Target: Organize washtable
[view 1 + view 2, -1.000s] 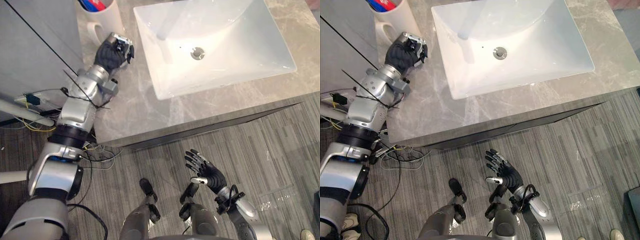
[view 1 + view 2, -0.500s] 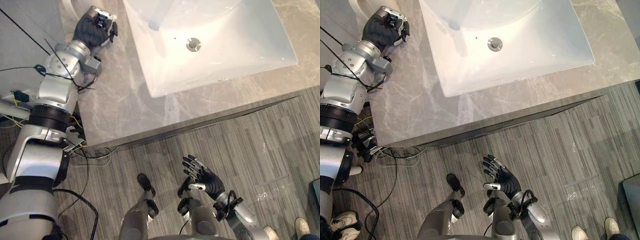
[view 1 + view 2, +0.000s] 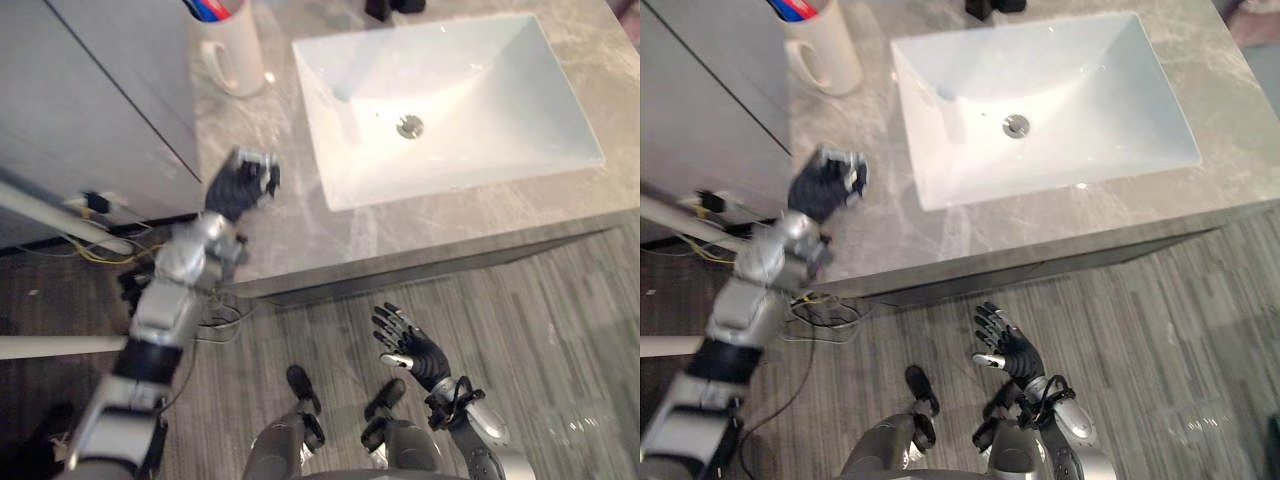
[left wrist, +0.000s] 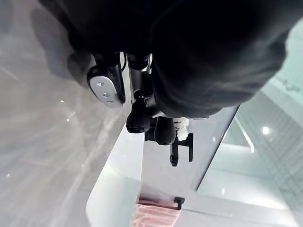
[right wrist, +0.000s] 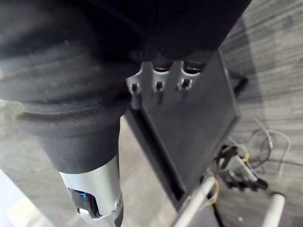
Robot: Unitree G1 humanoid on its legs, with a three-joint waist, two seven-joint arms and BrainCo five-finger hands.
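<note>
Left hand [image 3: 240,186] hangs over the near-left part of the grey veined marble countertop [image 3: 290,215], close to its front edge. Fingers curled in to the palm, dark tips tucked by the thumb in the left wrist view; nothing seen between them.

Right hand [image 3: 410,345] low, in front of the counter and above the grey wood-grain plank floor [image 3: 560,330]. Fingers spread and straight, holding nothing.

Surface: countertop runs left to right, light grey with paler veins. White rectangular basin [image 3: 480,110] set into it, long axis along the counter, its near rim close to the counter's front edge. Round metal drain [image 3: 409,126] near the basin's middle. Small dark object [image 3: 390,7] at the back edge behind the basin, too cut off to identify. Flat grey wall stands to the left of the counter.

White ceramic mug [image 3: 236,50] stands upright at the back-left of the countertop, between wall and basin, well apart from the left hand. Handle points toward the front-left. Blue and red sticks [image 3: 208,8] stand in the mug, long axes roughly upright, ends rising past the rim.
</note>
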